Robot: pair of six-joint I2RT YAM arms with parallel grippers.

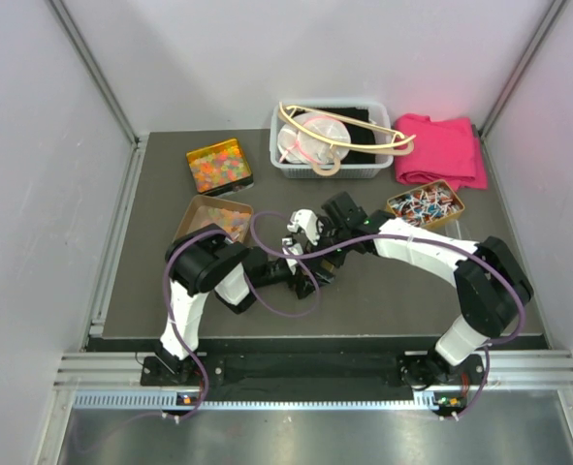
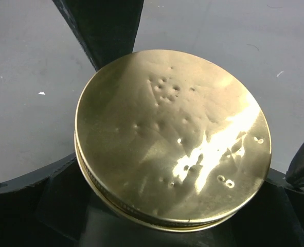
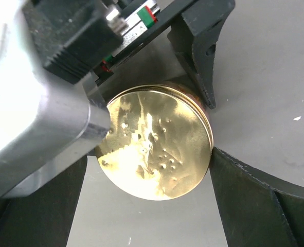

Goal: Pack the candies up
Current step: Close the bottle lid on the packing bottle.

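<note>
You're barely started here: the candies point(image 1: 219, 167) sit in two open trays point(image 1: 193, 215) at the bench's point(image 1: 383, 300) far left, none packed yet. Left claw point(image 2: 172, 172) and right claw point(image 3: 149, 177) both look open around the gold round tin point(image 2: 167, 118), mid-bench.

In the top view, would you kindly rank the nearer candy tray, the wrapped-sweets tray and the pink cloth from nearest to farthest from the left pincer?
1. Nearer candy tray, just left of the left pincer, which is open around the gold lid.
2. Wrapped-sweets tray, to its right.
3. Pink cloth, back right corner.
</note>
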